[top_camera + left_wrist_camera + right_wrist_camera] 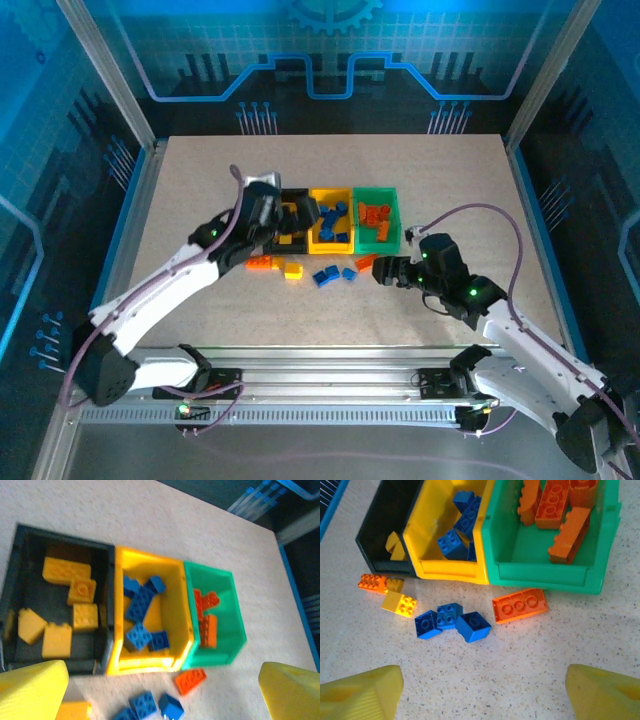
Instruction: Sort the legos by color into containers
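My left tool (303, 215) hovers, jaws spread wide and empty; my right tool (384, 271) hangs low, likewise spread, both reaching forward.

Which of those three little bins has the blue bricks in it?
The yellow bin in the middle holds blue bricks. The black bin beside it has yellow bricks, the green bin orange bricks.

High rear overview, wrist views close above shared bins (540, 575)
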Controlling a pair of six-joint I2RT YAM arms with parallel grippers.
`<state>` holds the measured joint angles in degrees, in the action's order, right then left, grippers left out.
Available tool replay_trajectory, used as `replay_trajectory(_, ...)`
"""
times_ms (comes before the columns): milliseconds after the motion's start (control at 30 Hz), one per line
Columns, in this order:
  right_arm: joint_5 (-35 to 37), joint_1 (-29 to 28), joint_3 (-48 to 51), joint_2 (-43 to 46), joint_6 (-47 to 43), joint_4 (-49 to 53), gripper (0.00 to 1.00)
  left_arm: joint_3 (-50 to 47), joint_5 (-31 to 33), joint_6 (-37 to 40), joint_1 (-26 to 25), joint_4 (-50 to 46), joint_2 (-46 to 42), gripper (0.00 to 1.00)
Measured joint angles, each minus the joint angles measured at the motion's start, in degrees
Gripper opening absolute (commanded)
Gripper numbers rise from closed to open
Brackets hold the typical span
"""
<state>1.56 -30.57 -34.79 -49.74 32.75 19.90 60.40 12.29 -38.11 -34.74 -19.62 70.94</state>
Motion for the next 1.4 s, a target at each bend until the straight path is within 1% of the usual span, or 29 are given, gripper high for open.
replay_trajectory(100, 1.22, -2.19, 0.09, -3.69, 0.0, -0.42, 0.85, -9.84, -0.85, -2.47, -2.38, 1.79, -6.14, 0.99)
replay_trajectory(200, 3.74, -5.38, -0.17, -9.92, 0.33, -0.74, 0.84, -19.41, -1.68, -5.49, -3.04, 2.6, -10.64, 0.99)
replay_trajectory(300, 6.45, -7.06, -1.49, -17.7, 1.29, -0.68, 0.81, -26.49, -1.7, -7.93, -3.04, 2.62, -13.68, 0.99)
replay_trajectory(367, 7.5, -7.74, -2.56, -21.88, 1.53, -1.73, 0.79, -29.09, -1.79, -8.9, -3.04, 2.34, -15.21, 0.99)
replay_trajectory(433, 8.39, -9.18, -3.91, -25.46, 0.9, -3.34, 0.76, -30.21, -1.9, -9.7, -3.04, 2.05, -16.5, 0.99)
replay_trajectory(533, 8.98, -11.1, -6.47, -29.57, -0.28, -5.79, 0.74, -30.69, -1.88, -10.05, -3.04, 1.92, -18.62, 0.99)
replay_trajectory(633, 9.05, -11.76, -9.55, -33.22, -2.08, -8.0, 0.7, -31.19, -1.88, -10.05, -3.04, 1.95, -20.74, 0.99)
replay_trajectory(767, 9.94, -12.15, -13.46, -37.81, -4.26, -9.6, 0.57, -32.57, -1.88, -10.16, -3.04, 1.88, -22.16, 0.99)
replay_trajectory(867, 10.14, -12.17, -15.58, -40.87, -5.07, -10.12, 0.51, -33.2, -1.88, -10.58, -3.04, 1.88, -22.21, 0.99)
replay_trajectory(1000, 9.14, -12.13, -16.98, -43.47, -5.51, -10.73, 0.49, -33.33, -1.81, -11.1, -3.04, 1.55, -22.23, 0.99)
replay_trajectory(1200, 3.41, -12.96, -16.83, -43.71, -6.05, -10.95, 0.5, -33.55, -1.64, -11.1, -2.75, 1.49, -22.27, 0.99)
replay_trajectory(1300, 0.24, -15.3, -15.17, -43.25, -5.84, -11.06, 0.51, -33.88, -1.64, -11.1, -2.01, 1.57, -22.29, 0.99)
replay_trajectory(1400, -1.07, -19.06, -13.27, -41.53, -5.6, -9.49, 0.57, -34.69, -1.68, -11.1, -1.07, 1.57, -22.32, 0.99)
